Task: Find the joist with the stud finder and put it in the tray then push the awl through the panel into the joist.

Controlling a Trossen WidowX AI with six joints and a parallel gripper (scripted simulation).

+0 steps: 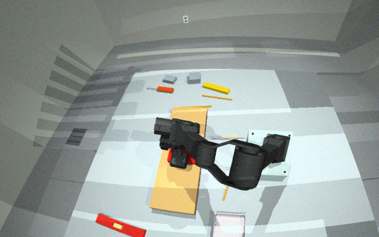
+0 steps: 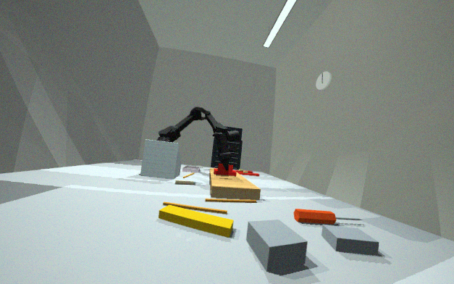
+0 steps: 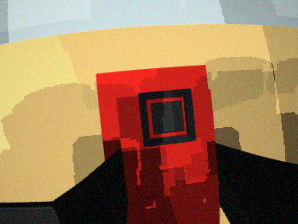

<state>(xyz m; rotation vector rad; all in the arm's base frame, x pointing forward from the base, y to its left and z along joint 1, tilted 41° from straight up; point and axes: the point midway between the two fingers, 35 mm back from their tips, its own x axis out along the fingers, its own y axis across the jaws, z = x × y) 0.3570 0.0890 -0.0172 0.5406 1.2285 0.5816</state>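
Observation:
The red stud finder [image 1: 191, 159] [image 2: 232, 172] [image 3: 112, 110] is between the fingers of my gripper [image 1: 179, 160] [image 2: 225, 164] [image 3: 161, 149], which is shut on it. It lies flat on, or just above, the tan floor panel [image 1: 175, 190] [image 2: 244, 185] [image 3: 37, 65], near the panel's middle. Its square indicator [image 3: 168, 117] is dark, not lit. The cream-handled awl [image 1: 229, 137] [image 2: 185, 182] lies on the table between the panel and the arm's base. The pale pink tray [image 1: 230, 214] [image 2: 191, 169] stands at the lower edge of the top view. The joist is hidden.
Beyond the panel's far end lie an orange screwdriver [image 1: 165, 89] [image 2: 315, 216], a yellow block [image 1: 216, 87] [image 2: 195, 220], two grey blocks and two thin orange sticks. Another stick [image 1: 225, 193] lies near the base. A red bar [image 1: 130, 228] lies at lower left.

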